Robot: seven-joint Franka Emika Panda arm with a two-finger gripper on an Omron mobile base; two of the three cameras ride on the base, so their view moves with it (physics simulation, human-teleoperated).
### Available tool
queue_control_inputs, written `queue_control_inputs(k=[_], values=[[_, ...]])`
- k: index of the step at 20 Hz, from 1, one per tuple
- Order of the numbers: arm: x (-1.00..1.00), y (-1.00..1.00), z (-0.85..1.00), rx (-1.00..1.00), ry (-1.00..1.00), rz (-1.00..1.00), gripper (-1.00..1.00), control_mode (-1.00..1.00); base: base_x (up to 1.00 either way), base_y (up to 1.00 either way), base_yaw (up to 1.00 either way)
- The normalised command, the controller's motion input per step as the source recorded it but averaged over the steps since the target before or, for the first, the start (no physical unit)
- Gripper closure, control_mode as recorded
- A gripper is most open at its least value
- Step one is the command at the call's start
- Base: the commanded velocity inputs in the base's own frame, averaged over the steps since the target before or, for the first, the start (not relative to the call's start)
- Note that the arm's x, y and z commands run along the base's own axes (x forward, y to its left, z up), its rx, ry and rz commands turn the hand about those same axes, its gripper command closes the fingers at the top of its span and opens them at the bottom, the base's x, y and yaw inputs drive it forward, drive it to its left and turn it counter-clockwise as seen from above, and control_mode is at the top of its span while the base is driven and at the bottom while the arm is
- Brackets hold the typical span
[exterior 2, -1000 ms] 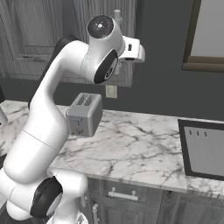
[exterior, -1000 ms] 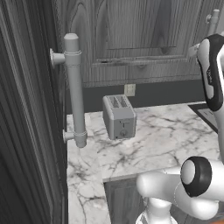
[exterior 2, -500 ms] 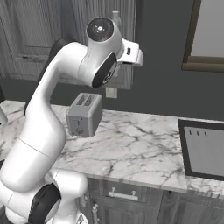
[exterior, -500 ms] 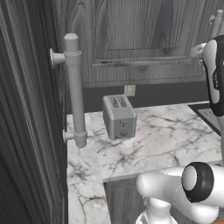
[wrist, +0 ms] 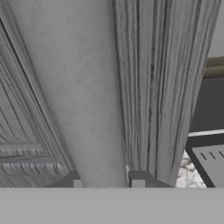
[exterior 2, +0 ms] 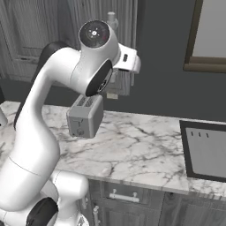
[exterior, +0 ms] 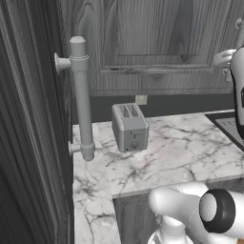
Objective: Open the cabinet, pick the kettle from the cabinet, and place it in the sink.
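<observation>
In the hand view my gripper [wrist: 107,181] is shut on the cabinet's thick light-grey bar handle [wrist: 78,87], which runs up between the two fingertips [wrist: 138,181]. Dark wood-grain cabinet door [wrist: 148,87] lies right behind the bar. The right base view has my hand raised to the wall cabinet [exterior 2: 88,17], with the handle's top [exterior 2: 112,20] poking out above the arm. The cabinet door [exterior: 157,38] looks partly open. The kettle is hidden. The black sink [exterior 2: 184,145] with its light-grey drainboard sits in the marble at the right.
A boxy grey toaster [exterior: 129,126] stands on the white marble counter [exterior: 181,152] under the wall cabinet. A tall dark panel [exterior: 28,119] with a similar bar handle [exterior: 81,95] rises close on the left. Low cabinet doors [exterior 2: 123,196] run below the counter.
The arm's upper joints have shifted slightly. The gripper keeps its hold on the handle, and the door has swung partway outward.
</observation>
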Motion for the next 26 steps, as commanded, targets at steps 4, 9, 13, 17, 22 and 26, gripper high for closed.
queue_control_inputs(k=[4, 9, 13, 17, 22, 26], values=[[-0.54, 0.1, 0.02, 0.01, 0.0, 0.0, 1.0, -1.0, 0.0, 0.0, 0.0], [-0.54, 0.08, 0.04, 0.0, 0.0, 0.0, 1.0, -1.0, 0.0, 0.0, 0.0], [-0.5, 0.1, 0.01, 0.0, 0.04, 0.0, 1.0, -1.0, 0.0, 0.0, 0.0], [-0.58, 0.07, 0.0, 0.0, 0.0, 0.0, 1.0, -1.0, 0.0, 0.0, 0.0], [-0.56, 0.08, 0.02, 0.0, 0.0, 0.0, 1.0, -1.0, 0.0, 0.0, 0.0], [-0.55, 0.12, 0.01, 0.0, 0.0, 0.0, 1.0, -1.0, 0.0, 0.0, 0.0]])
